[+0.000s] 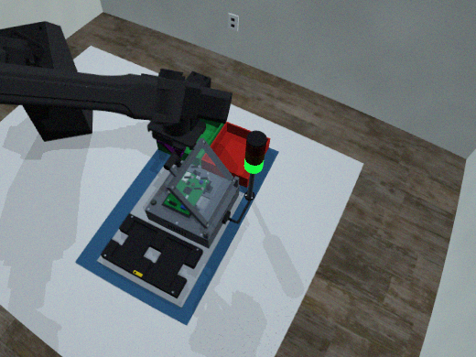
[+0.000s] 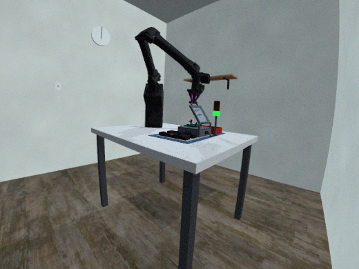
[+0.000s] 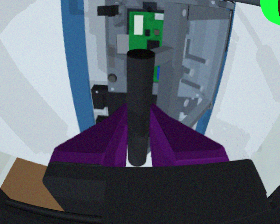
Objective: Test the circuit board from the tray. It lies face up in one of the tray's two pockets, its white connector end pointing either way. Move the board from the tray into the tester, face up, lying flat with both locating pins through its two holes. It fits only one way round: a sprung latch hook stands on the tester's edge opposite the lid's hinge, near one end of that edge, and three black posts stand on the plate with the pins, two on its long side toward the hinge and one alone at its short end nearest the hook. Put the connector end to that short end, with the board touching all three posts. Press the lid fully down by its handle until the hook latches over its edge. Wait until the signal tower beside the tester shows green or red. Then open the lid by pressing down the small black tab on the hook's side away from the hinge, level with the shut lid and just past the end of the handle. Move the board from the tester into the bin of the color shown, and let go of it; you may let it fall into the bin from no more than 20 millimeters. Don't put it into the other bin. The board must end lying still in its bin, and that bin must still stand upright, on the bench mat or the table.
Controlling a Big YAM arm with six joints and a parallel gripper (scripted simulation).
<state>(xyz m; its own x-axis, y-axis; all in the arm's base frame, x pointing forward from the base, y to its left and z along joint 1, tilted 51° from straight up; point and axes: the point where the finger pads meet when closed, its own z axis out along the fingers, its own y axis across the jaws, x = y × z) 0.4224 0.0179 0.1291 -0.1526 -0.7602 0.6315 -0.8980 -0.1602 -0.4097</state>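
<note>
A wall clock [image 2: 101, 36], a wooden shelf [image 2: 221, 77] and a wall outlet [image 1: 233, 21].

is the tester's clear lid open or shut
Open: the clear grey-framed lid stands tilted up above the green circuit board, its black handle bar held in the purple-fingered pincer.
</note>
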